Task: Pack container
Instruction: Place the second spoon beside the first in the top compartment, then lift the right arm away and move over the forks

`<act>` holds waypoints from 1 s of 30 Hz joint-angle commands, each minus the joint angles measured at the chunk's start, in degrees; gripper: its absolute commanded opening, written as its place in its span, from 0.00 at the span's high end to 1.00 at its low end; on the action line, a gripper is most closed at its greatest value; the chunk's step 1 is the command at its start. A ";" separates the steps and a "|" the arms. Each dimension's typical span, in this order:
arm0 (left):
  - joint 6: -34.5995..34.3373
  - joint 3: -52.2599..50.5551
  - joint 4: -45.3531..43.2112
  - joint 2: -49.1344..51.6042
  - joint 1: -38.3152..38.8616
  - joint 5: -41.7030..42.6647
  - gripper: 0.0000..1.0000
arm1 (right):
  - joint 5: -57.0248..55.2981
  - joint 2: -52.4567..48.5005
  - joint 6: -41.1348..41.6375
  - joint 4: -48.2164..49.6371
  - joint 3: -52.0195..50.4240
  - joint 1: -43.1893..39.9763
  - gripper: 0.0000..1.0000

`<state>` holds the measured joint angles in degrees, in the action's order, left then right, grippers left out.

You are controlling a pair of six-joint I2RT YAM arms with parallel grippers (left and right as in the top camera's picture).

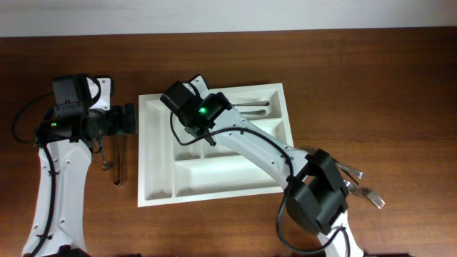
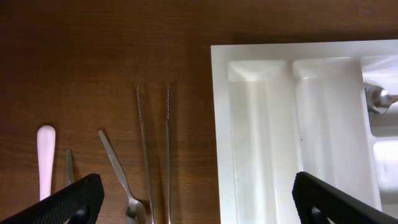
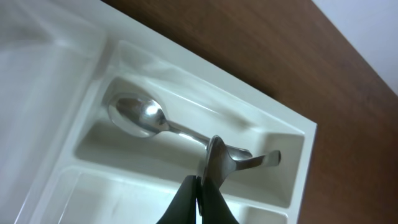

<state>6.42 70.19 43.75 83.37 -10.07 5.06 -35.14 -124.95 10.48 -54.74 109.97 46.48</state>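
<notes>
A white cutlery tray [image 1: 214, 187] lies mid-table, and also shows in the left wrist view [image 2: 280, 124] and the right wrist view [image 3: 74, 155]. My right gripper [image 1: 223, 106] [image 3: 202, 186] is shut on a thin metal utensil [image 3: 213, 163], seen edge-on. It holds the utensil over the tray's far compartment, where a spoon [image 3: 140, 116] [image 1: 253, 107] lies. My left gripper [image 1: 128, 118] [image 2: 199, 208] is open and empty, just left of the tray. It hovers above loose cutlery on the wood: a small spoon [image 2: 121, 174] and two long thin metal rods [image 2: 153, 155].
A pale pink handle [image 2: 45, 155] and a thin metal piece [image 2: 68, 168] lie further left. Forks [image 1: 360, 184] lie on the table right of the tray, by the right arm's base. The tray's two long left compartments [image 2: 249, 137] hold nothing.
</notes>
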 commanded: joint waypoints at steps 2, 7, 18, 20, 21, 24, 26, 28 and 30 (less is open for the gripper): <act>0.94 1.27 0.04 0.31 -0.22 -0.39 0.01 | -0.42 -2.82 0.31 1.68 0.66 -1.36 0.96; 0.94 1.27 0.04 0.31 -0.22 -0.39 0.01 | -0.11 -2.64 -2.10 1.77 1.31 -1.18 0.69; 0.94 1.27 0.04 0.31 -0.22 -0.39 0.01 | -13.60 9.40 -10.73 -10.27 19.02 -6.14 0.61; 0.96 1.27 0.04 0.31 -0.22 -0.39 0.01 | -13.53 15.17 -12.20 -10.27 19.34 -8.07 0.55; 0.96 1.27 0.04 0.31 -0.22 -0.39 0.01 | -13.40 17.44 -12.20 -10.67 19.30 -9.07 0.53; 0.94 1.25 0.04 0.31 -0.22 -0.39 0.01 | -11.82 24.37 -12.00 -13.73 18.95 -14.67 0.48; 0.94 1.27 0.04 0.31 -0.22 -0.39 0.01 | -6.62 28.17 -10.05 -16.92 18.01 -20.24 0.48; 0.94 1.27 0.04 0.31 -0.22 -0.39 0.01 | 1.88 31.34 -7.52 -20.57 16.33 -27.04 0.48; 0.94 1.25 0.04 0.31 -0.22 -0.39 0.01 | 10.75 33.35 -6.34 -23.71 13.42 -34.77 0.49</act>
<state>6.42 70.19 43.75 83.37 -10.07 5.08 -38.28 -91.92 1.39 -75.81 127.48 19.16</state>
